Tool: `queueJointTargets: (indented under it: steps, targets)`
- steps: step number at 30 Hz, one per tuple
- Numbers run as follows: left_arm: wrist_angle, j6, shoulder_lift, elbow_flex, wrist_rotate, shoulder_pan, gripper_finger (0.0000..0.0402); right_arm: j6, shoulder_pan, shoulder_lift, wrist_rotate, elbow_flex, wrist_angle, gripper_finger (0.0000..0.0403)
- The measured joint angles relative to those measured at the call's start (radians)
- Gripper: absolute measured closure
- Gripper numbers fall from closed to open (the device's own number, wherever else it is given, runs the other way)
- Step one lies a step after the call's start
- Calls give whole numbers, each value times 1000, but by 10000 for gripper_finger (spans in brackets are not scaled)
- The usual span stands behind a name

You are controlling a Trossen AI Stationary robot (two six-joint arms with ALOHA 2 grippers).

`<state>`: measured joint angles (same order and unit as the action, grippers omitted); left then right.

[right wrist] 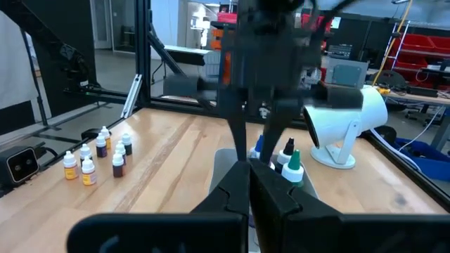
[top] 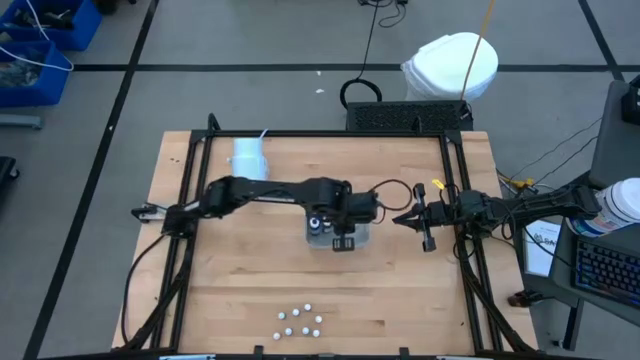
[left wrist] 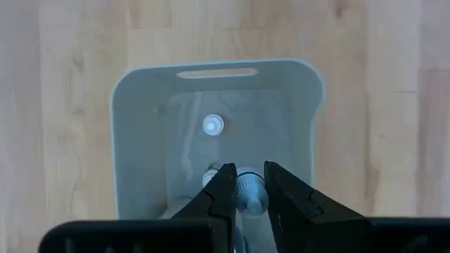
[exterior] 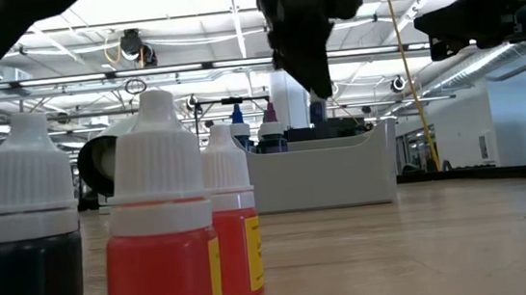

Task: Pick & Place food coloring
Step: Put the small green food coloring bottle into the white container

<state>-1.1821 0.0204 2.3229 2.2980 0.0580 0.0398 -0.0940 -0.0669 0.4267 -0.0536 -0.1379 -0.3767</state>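
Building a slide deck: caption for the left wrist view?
Left gripper holds a white-capped food coloring bottle over the grey tray; another bottle stands inside.

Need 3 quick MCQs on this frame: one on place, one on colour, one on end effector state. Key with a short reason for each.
1. Where is the left end effector?
A. over the grey tray
B. over the white cup
C. at the table's near edge

2. What colour are the caps of the loose bottles near the table's front edge?
A. black
B. white
C. green

3. What is the left end effector doing?
A. open and empty
B. shut on a bottle
C. gripping the tray's wall

Key: 1 A, the high view shows it above the tray. 2 B, white dots from above. 3 B, the left wrist view shows a cap between the fingers.
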Motion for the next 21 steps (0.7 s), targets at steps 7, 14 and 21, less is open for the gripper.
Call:
queueJointTargets:
  steps: [7,14,21]
  targets:
    - [22,-15,35,3,78,-8,344,-5,0,0,0,0,3,403]
    - [84,-18,56,-4,82,-6,344,-5,0,0,0,0,6,403]
    - [66,-18,90,-8,83,-6,344,-5,0,0,0,0,5,403]
